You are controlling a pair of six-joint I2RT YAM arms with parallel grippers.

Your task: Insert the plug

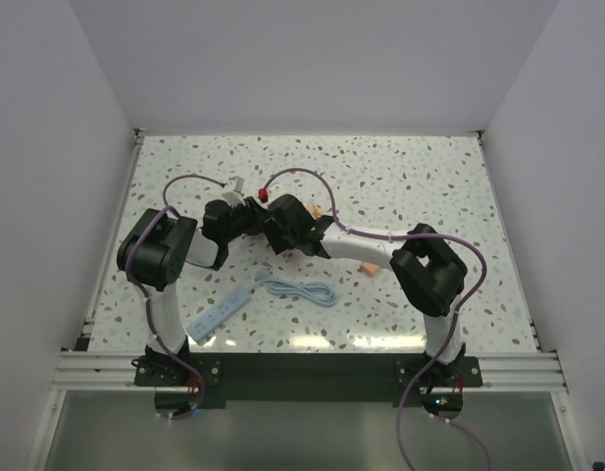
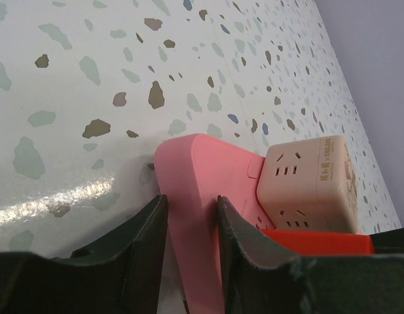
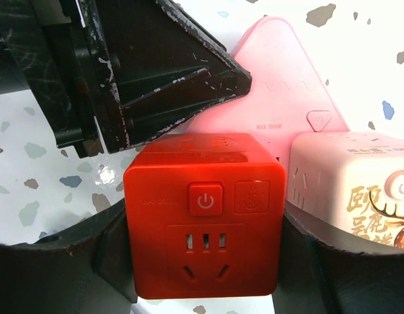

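Pale peach cube socket, one, beside one red cube [image 3: 205,242], one pink triangle [image 2: 195,190]

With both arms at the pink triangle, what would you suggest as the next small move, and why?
Probably ease the red cube socket toward the pink triangular socket: the right gripper clamps the cube in its jaws, the left gripper braces the triangle's edge, and the pale peach cube socket sits right beside them.

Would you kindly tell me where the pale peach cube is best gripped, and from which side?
Probably across two opposite flat faces of the peach cube, coming at its button face as the right wrist view does: the red cube and pink triangle sit close beside it.
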